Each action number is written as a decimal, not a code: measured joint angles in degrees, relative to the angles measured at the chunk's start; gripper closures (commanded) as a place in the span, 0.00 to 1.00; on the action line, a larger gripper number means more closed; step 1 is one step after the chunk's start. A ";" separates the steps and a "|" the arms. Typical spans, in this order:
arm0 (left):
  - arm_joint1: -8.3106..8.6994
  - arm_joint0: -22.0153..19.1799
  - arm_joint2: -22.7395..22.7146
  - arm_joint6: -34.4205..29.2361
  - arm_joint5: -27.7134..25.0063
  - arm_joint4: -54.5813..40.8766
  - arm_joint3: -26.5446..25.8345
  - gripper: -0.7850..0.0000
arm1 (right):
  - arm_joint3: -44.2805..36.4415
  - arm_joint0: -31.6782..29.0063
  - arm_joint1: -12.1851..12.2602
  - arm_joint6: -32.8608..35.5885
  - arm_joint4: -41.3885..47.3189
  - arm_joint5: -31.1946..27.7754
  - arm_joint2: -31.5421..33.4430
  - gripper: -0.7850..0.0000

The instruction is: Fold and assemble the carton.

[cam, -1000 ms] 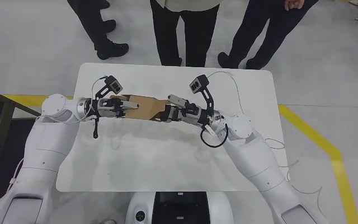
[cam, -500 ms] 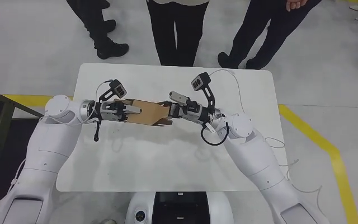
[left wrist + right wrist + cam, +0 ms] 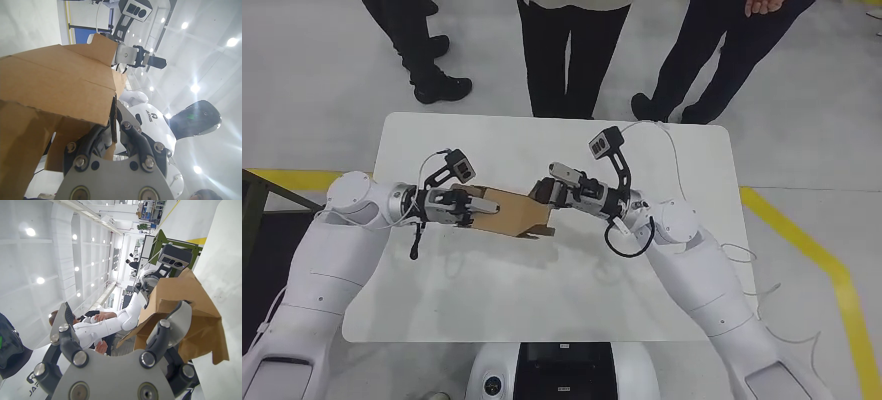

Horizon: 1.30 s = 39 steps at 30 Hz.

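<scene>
I have the left gripper (image 3: 468, 199) clamped on an end flap of the brown carton (image 3: 514, 211), held over the white table (image 3: 662, 285) between both arms. The right gripper (image 3: 123, 308) stands spread apart, one finger (image 3: 179, 315) in the carton's open end.

plain brown carton (image 3: 510, 210) (white table (image 3: 492, 290))

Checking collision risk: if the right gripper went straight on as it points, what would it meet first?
The carton: the open right gripper has one finger at its near end. Beyond it, probably the left gripper, shut on the far end.
</scene>
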 measured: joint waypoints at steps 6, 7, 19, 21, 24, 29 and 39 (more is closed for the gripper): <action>0.90 0.18 1.24 0.00 0.23 -0.87 -1.13 1.00 | 0.81 0.36 -0.13 0.87 0.80 -0.60 -0.11 0.00; 1.04 0.16 1.49 0.00 0.33 -1.07 -1.34 1.00 | 0.96 0.43 -0.19 0.96 0.90 -0.69 -0.29 0.00; 2.66 -1.17 5.85 0.00 0.10 -2.18 -2.06 1.00 | 3.17 1.41 -0.59 1.81 1.10 -1.77 -1.11 0.00; 2.87 -1.53 6.32 0.00 -0.52 -2.36 -1.79 1.00 | 3.31 1.55 -0.69 2.06 1.04 -1.53 -1.47 0.00; 3.09 -1.99 6.94 0.00 -1.31 -2.96 -1.49 1.00 | 3.36 1.72 -0.88 2.13 1.31 -1.43 -2.01 0.00; 3.33 -2.73 7.67 0.00 -2.24 -3.82 -0.71 1.00 | 3.66 1.98 -1.14 2.03 2.22 -1.66 -2.35 0.00; 3.40 -3.55 6.55 0.24 -4.96 -5.46 2.92 1.00 | 3.49 0.71 -0.67 -1.28 0.89 -3.45 0.79 0.00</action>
